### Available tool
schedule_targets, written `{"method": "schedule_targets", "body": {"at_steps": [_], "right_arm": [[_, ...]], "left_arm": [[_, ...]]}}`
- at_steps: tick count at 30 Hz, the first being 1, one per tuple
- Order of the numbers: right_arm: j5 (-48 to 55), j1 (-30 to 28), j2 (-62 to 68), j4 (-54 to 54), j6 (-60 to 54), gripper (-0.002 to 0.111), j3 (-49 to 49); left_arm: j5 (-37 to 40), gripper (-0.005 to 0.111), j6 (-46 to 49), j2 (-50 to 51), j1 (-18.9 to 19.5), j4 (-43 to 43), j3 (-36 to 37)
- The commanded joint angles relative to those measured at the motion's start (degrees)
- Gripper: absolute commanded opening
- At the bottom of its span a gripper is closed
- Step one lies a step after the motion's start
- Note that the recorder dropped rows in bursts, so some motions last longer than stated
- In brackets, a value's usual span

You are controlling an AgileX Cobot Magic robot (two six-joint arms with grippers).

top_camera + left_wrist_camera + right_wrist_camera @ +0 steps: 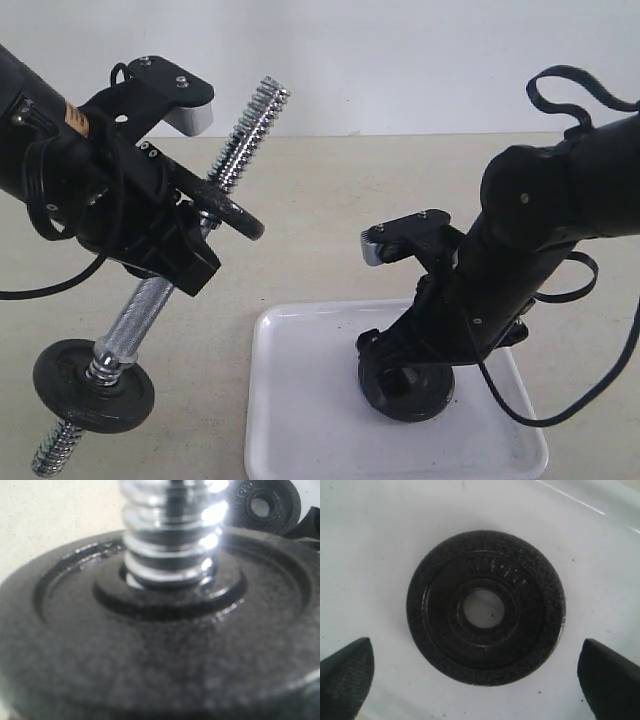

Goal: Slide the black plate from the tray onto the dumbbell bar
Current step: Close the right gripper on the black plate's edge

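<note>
Over the tray (290, 430), the right gripper (420, 365) stands wide above the plate (400, 408).
Exterior view: the left gripper (195, 225) clamps the bar (140, 315) mid-shaft, tilted, with one threaded end raised. Left wrist view: a mounted disc (160, 655) fills the frame, with the plate (265, 505) well apart beyond it. Right wrist view: the plate (440, 610) lies flat, and both fingertips (347, 672) are clear of its rim. The sound move is probably to lower evenly, close across the full width, then lift level so the hole can meet the thread.

Bare tray (370, 555) both sides of black plate (520, 630), w/ right claw (479, 680) astride.
</note>
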Motion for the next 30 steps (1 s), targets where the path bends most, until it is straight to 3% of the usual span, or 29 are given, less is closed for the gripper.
{"method": "schedule_targets", "body": {"at_steps": [1, 20, 30], "right_arm": [[-0.1, 0.1, 2.0, -0.3, -0.5, 0.105, -0.3], [-4.1, 1.1, 9.3, 0.4, -0.6, 0.105, -3.0], [1.7, 5.9, 15.1, -12.6, 8.0, 0.105, -7.7]], "left_arm": [[-6.0, 0.004, 0.4, -3.1, -0.2, -1.6, -2.0], [-6.1, 0.004, 0.4, -3.1, -0.2, -1.6, -2.0], [-4.6, 0.004, 0.4, -3.1, -0.2, -1.6, -2.0]]}}
